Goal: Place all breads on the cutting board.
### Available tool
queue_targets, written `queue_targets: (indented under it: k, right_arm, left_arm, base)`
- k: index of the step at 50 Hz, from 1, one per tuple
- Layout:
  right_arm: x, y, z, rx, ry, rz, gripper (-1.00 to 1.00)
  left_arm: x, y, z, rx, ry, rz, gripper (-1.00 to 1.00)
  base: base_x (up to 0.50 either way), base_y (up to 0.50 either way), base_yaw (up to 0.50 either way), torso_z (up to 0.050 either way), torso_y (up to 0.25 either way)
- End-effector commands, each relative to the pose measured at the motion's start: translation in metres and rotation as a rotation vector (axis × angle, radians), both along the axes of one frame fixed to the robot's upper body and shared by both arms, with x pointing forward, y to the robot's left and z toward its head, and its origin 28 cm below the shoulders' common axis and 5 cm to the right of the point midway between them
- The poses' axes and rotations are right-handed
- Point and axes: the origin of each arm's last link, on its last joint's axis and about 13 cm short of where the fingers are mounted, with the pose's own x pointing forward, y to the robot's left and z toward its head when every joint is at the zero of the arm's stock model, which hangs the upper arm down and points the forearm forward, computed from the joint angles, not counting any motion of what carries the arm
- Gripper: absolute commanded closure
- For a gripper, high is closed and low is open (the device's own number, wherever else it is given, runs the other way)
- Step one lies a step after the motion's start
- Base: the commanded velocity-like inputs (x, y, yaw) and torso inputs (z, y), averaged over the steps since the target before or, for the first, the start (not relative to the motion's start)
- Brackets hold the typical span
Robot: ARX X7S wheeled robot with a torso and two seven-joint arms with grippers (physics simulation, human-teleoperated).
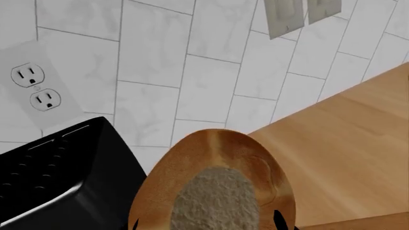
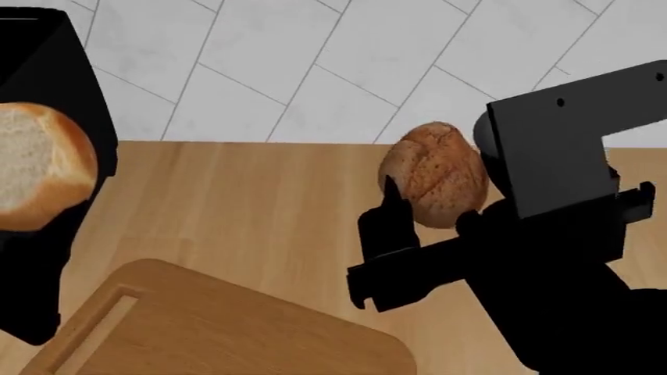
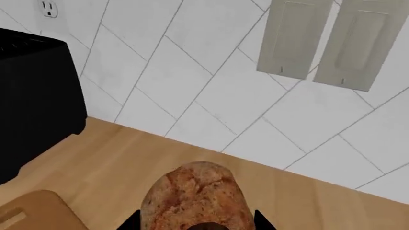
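The golden-crusted bread [image 1: 217,184] with its pale crumb face sits between the fingers of my left gripper [image 1: 208,224], which is shut on it. In the head view this roll [image 2: 37,168] is at the far left, in front of black shapes. My right gripper [image 3: 195,223] is shut on the darker, cracked bread [image 3: 195,199]. The head view shows that bread [image 2: 436,173] right of centre, near the wall, with one black finger [image 2: 391,215] on its left side. The tan cutting board [image 2: 230,328] lies at the bottom of the head view, below and between the two breads.
A black toaster [image 1: 57,177] stands against the tiled wall beside the left bread, under a wall outlet [image 1: 36,86]. Two switch plates [image 3: 319,43] hang on the wall. Light wood countertop [image 2: 261,203] stretches between the grippers. My right arm's black body [image 2: 563,234] fills the head view's right.
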Motion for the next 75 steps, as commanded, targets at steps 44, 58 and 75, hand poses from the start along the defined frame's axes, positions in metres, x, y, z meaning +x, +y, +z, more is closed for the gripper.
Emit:
queue_targets:
  k: [44,58,75]
  right_arm:
    - [-0.002,0.04,-0.069,0.082,0.335,0.252,1.0]
    - [0.006,0.042,-0.077,0.075,0.394,0.25,1.0]
    - [0.012,0.043,-0.08,0.049,0.43,0.246,1.0]
  left_arm:
    - [0.007,0.001,-0.013,-0.067,0.001,-0.01,1.0]
    - [0.006,0.004,-0.019,-0.074,0.01,-0.002,1.0]
    - [0.005,0.006,-0.019,-0.076,0.011,0.002,1.0]
  base:
    - [0.0,0.0,0.0,0.0,0.0]
    - [0.0,0.0,0.0,0.0,0.001]
    - [0.0,0.0,0.0,0.0,0.0]
